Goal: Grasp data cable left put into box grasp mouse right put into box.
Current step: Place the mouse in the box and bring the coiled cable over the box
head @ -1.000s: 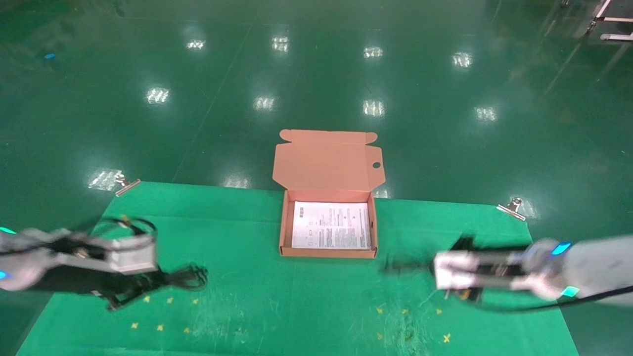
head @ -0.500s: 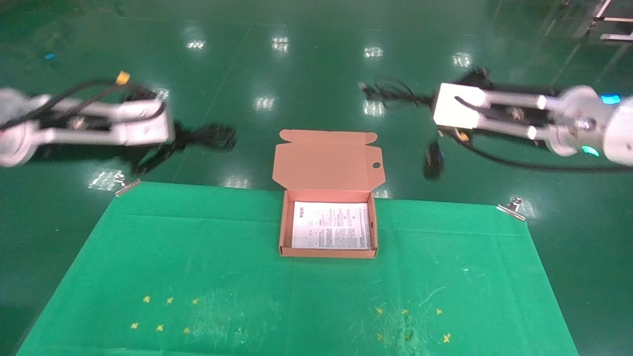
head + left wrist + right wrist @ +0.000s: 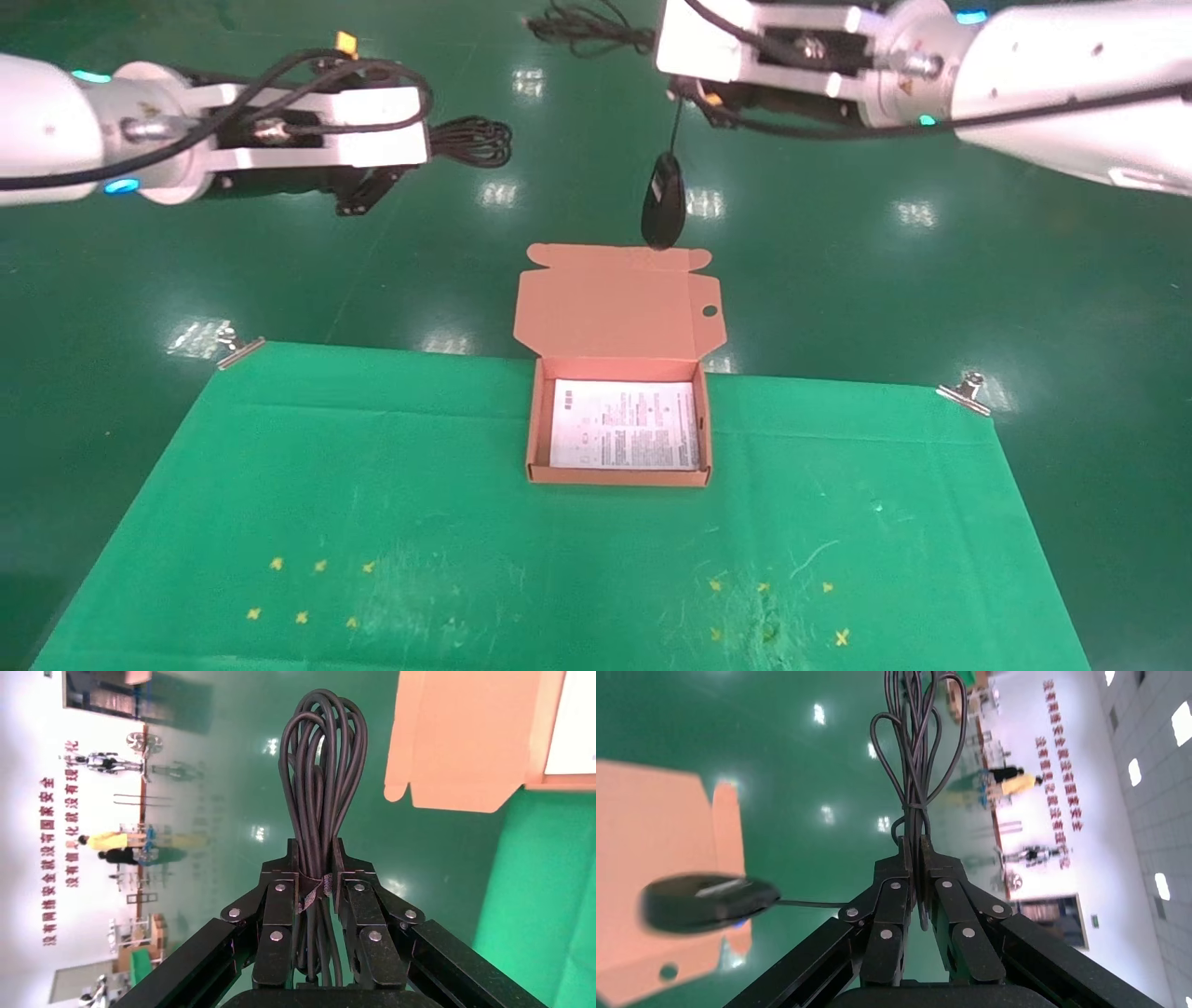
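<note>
On my worktop (image 3: 372, 522), the box (image 3: 618, 475) sits open at the far edge, lid folded back, a printed sheet (image 3: 624, 425) lying inside. Above and left of it, my left hand (image 3: 315, 881) is pinching the data cable (image 3: 323, 776) at its tie. Farther up on the right, my right hand (image 3: 914, 855) pinches the mouse's bundled cord (image 3: 916, 755), I think near its tie, and the mouse (image 3: 663, 200) dangles over the lid's far edge.
</note>
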Motion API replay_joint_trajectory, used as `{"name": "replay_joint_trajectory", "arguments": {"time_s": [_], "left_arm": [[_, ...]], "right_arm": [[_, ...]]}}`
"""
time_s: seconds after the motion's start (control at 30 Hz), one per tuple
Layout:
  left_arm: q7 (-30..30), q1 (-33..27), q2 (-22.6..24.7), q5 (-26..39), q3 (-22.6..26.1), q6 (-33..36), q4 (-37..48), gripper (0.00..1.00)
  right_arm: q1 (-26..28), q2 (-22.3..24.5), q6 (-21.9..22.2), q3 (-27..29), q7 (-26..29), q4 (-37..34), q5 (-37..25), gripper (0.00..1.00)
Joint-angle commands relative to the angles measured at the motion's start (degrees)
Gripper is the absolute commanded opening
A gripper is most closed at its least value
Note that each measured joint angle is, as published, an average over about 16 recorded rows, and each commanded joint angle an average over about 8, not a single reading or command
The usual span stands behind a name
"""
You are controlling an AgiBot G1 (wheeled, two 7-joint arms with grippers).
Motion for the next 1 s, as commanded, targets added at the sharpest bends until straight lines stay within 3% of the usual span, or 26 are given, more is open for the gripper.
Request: {"name": "replay_joint_trajectory", "arguments": {"time_s": [0.03,0.23,0.6,1.0], "left_arm": [[-0.93,-0.15,1.11,1.78,0.19,-0.92,0.22,0.0],[-1.42,-0.49,2.01,3.49,0.59,-1.25,0.15,0.0],[0.16,1.18,0.11,2.14,1.56,0.96,-0.01,0.0],[-0.49,3.58,-3.13,3.19,2.84,4.33,-0.53,0.0]], "right_arm": [[1.47,-2.09,0.69,0.04,-1.93,-2.34,1.21,0.0],[2.86,-3.51,0.74,0.02,-6.21,-4.18,3.16,0.0],[-0.21,-4.4,-0.01,-1.75,-5.16,-5.89,1.85,0.0],[-3.35,-9.36,1.5,-4.2,-7.17,-13.35,0.41,0.0]]}}
